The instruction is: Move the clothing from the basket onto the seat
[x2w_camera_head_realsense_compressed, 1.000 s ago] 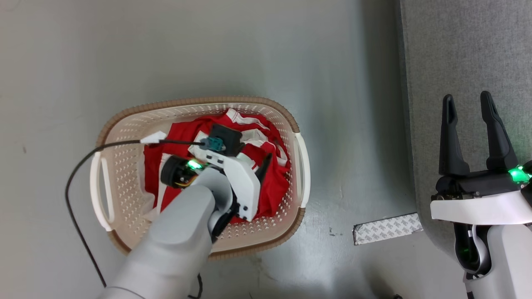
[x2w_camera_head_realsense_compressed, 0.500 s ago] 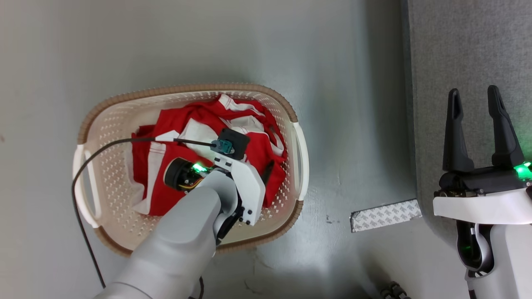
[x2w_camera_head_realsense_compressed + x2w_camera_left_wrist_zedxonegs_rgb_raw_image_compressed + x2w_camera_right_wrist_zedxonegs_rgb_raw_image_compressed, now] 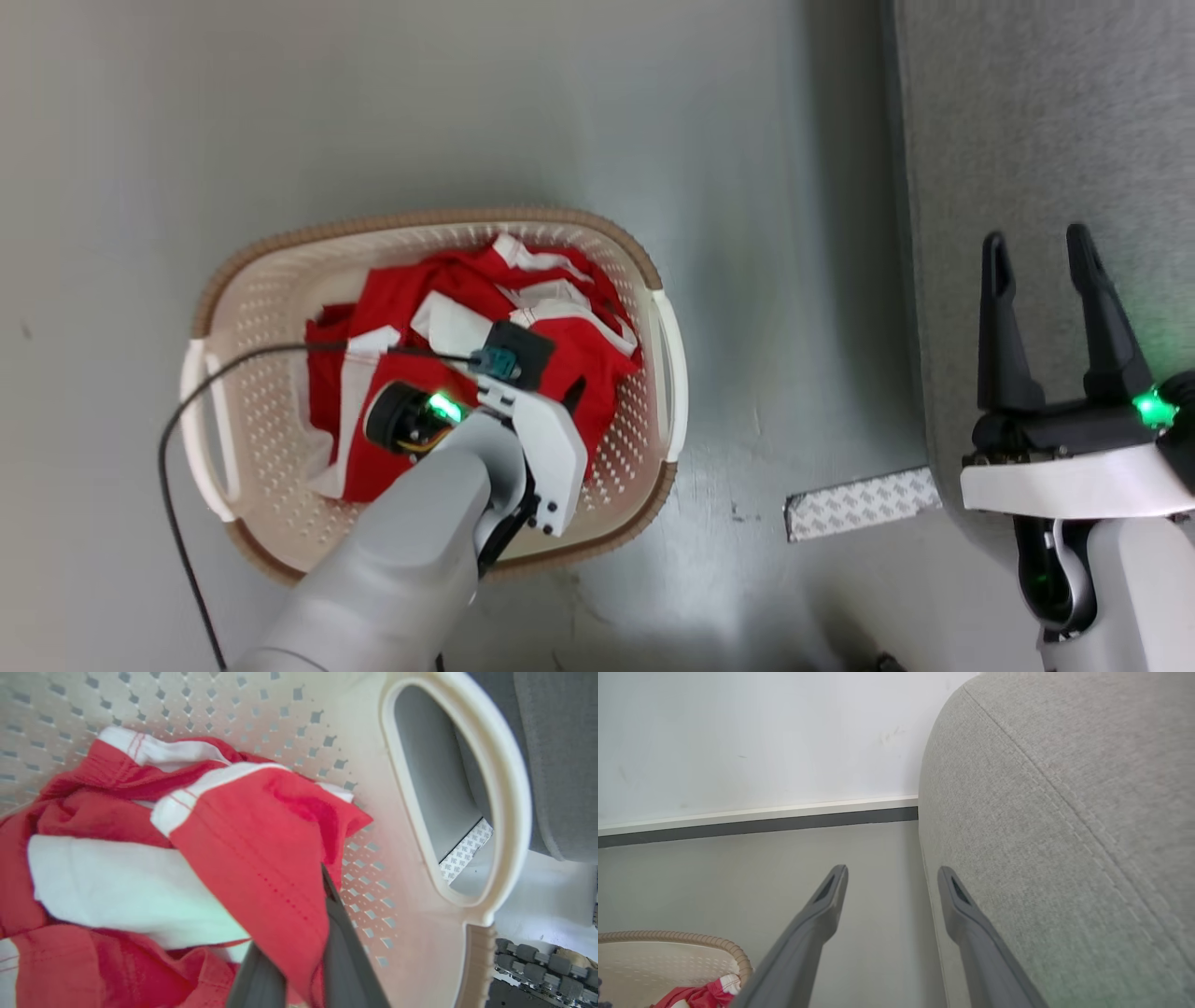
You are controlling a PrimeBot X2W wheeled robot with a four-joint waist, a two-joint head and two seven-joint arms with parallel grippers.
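The clothing, red with white panels, lies crumpled in the cream basket on the floor. My left gripper reaches down into the basket's right side. In the left wrist view the left gripper is shut on a fold of the clothing, which drapes over one finger beside the basket's handle. My right gripper hangs open and empty over the edge of the grey seat. In the right wrist view the right gripper points along the seat's rounded side, with the basket at lower left.
A patterned tape strip lies on the grey floor between basket and seat. A black cable loops from my left wrist over the basket's left side. A wall with a dark baseboard stands beyond the floor.
My left gripper has gone from open to shut on a fold of the clothing. The head camera shifted slightly. The right arm has held its place.
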